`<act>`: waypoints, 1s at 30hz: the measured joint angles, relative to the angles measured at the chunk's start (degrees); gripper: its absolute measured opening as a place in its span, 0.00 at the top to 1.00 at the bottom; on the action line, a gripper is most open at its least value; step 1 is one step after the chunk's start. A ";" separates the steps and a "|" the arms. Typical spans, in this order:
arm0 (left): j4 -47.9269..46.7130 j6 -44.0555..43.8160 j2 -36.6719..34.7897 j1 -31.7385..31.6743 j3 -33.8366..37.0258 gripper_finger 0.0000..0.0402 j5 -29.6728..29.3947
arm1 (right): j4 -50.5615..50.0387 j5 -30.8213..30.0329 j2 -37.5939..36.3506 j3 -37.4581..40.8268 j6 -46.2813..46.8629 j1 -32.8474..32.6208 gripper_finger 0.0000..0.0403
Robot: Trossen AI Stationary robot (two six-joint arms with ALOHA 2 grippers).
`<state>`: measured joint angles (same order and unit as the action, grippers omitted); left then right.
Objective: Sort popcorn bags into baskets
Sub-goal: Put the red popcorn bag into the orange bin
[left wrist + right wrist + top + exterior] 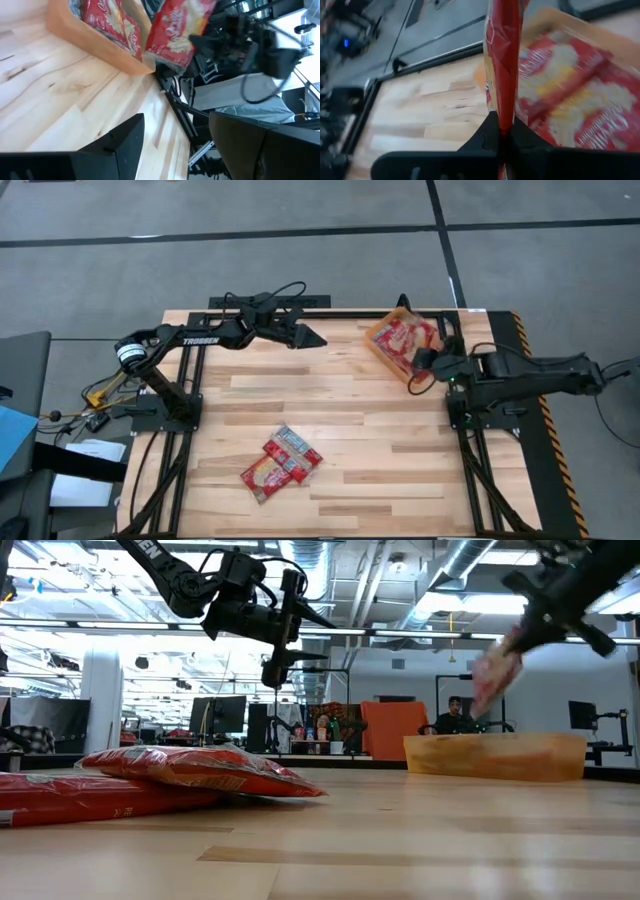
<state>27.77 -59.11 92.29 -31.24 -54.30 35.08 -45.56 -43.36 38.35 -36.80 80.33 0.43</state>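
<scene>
My right tool point(501, 131) is clamped tight on the edge of one popcorn bag point(504, 60), which hangs edge-on from the fingers just above the orange basket point(378, 352) at the far right of the table point(400, 460). In the low view that bag point(497, 677) dangles over the basket's wall point(495, 757). Inside the basket I see more red bags point(570, 100) lying flat. My left tool point(312, 338) hovers over the far edge of the table, left of the basket, its fingers point(120, 145) spread apart with nothing between them. Near the front of the table a small pile of bags point(282, 463) lies overlapping, well apart from the basket. In the room beyond, a person point(455, 716) sits at a desk.
</scene>
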 joint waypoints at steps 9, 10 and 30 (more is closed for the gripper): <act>-0.07 -0.63 0.00 0.13 0.00 0.48 -0.60 | -0.85 -4.52 -5.57 12.48 19.73 0.11 0.92; -0.07 -0.63 0.00 0.13 0.00 0.48 -0.60 | -0.74 -4.74 -5.57 13.05 20.46 0.11 0.91; -0.07 1.50 0.02 -1.11 0.02 0.48 3.17 | -5.87 -2.16 -5.51 14.55 15.66 0.12 0.43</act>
<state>27.70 -57.61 92.31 -32.36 -54.28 38.25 -51.43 -45.52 32.84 -22.25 95.98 0.55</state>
